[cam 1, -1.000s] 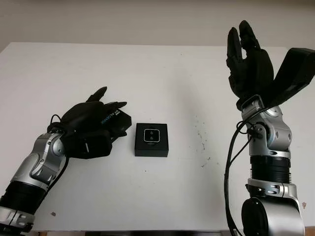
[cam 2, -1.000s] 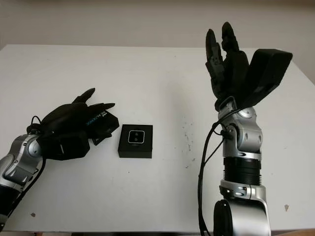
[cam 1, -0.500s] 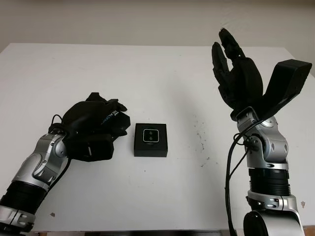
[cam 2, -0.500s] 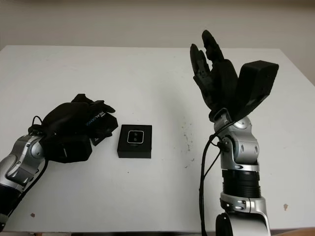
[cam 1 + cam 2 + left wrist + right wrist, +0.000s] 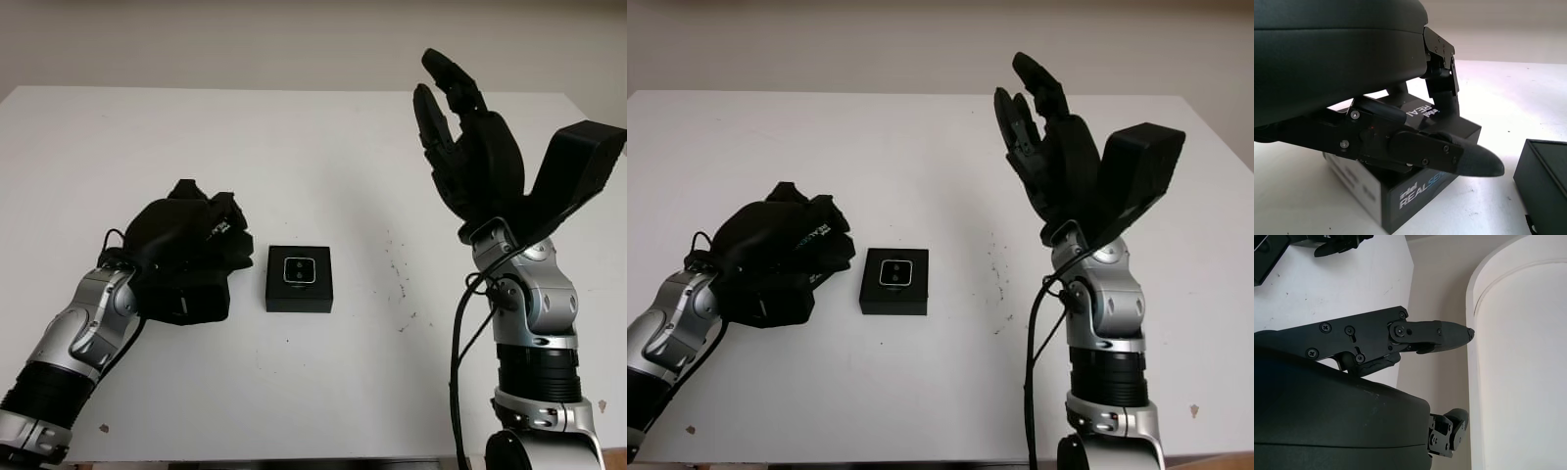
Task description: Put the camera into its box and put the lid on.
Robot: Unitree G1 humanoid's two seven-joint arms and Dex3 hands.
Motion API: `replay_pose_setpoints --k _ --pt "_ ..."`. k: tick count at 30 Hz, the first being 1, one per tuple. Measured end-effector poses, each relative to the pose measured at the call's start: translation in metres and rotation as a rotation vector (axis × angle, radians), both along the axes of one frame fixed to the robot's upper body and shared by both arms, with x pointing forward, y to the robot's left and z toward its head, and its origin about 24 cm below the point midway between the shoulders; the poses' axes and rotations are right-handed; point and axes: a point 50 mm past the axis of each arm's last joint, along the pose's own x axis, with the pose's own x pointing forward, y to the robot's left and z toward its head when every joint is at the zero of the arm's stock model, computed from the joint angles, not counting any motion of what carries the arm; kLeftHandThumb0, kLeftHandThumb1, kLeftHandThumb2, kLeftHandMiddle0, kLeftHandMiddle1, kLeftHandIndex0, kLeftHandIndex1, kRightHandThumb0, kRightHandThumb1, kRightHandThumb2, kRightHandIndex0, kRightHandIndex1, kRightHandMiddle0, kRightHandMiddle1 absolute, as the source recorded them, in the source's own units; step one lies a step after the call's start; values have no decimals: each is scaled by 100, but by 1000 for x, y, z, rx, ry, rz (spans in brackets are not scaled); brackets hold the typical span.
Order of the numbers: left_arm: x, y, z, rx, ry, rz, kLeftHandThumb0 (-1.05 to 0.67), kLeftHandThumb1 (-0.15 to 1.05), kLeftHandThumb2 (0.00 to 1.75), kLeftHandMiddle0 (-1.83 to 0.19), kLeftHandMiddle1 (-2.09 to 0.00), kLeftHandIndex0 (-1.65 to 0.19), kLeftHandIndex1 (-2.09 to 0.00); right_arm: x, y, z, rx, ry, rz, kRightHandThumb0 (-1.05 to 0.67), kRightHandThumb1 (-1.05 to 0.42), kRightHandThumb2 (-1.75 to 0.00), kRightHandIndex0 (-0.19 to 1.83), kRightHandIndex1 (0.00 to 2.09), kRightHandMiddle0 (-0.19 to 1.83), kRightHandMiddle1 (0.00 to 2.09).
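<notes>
Left hand point(image 5: 186, 250) at frame's centre-left gripping the lid point(image 5: 1415, 166), right hand point(image 5: 470, 157) released upper right, box point(image 5: 299, 278) central.

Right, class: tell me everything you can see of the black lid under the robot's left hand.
The lid is a black, matt, cardboard-looking box piece printed with "intel REALSENSE" lettering in white and blue and a white label on one side. It sits on the white table, beside the open box but apart from it. The left hand covers it from above with fingers curled around its sides, gripping it.
</notes>
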Motion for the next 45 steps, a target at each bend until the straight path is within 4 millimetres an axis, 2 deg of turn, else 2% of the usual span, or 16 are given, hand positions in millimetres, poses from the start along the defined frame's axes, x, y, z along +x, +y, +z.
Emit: replay_pose_setpoints --k 5,8,14,17,19,23,29,36,45 --pt "-1 -2 4 15 -13 -6 -10 93 5 -13 -179 -28 -156 -1 3 -4 -9 9 18 -45 -105 -34 -3 7 -19 72" --pt "-2 -3 9 18 -33 -27 -11 91 5 -19 -176 -31 -159 -1 3 -5 -11 12 25 -45 -105 -34 -3 7 -19 69" --pt "-4 -6 34 -53 -92 -69 -12 95 6 -14 -164 -24 -157 -1 3 -6 -16 7 34 -48 -105 -33 -1 7 -19 67" --pt "-5 -8 50 -82 -114 -96 -14 94 5 -21 -146 -26 -155 -1 5 -6 -23 7 39 -49 -105 -32 -1 7 -19 65" --pt "-6 -10 59 -95 -127 -115 -12 93 5 -26 -141 -29 -152 0 5 -7 -26 8 43 -50 -105 -30 -1 7 -19 66" --pt "-9 -14 67 -113 -126 -148 -11 92 5 -26 -149 -29 -154 0 6 -8 -39 4 43 -50 -105 -33 -2 7 -19 64" --pt "-11 -17 68 -126 -77 -170 -11 93 6 -26 -146 -29 -152 0 6 -10 -58 5 32 -50 -105 -32 -2 7 -19 65" --pt "-13 -18 70 -233 69 -213 -10 95 6 -25 -160 -29 -153 -1 6 -11 -65 8 19 -50 -105 -33 -2 6 -19 59" --pt "-21 -27 91 -273 64 -290 -12 94 5 -27 -160 -31 -153 -1 11 -12 -57 25 16 -49 -105 -32 -2 6 -19 59"
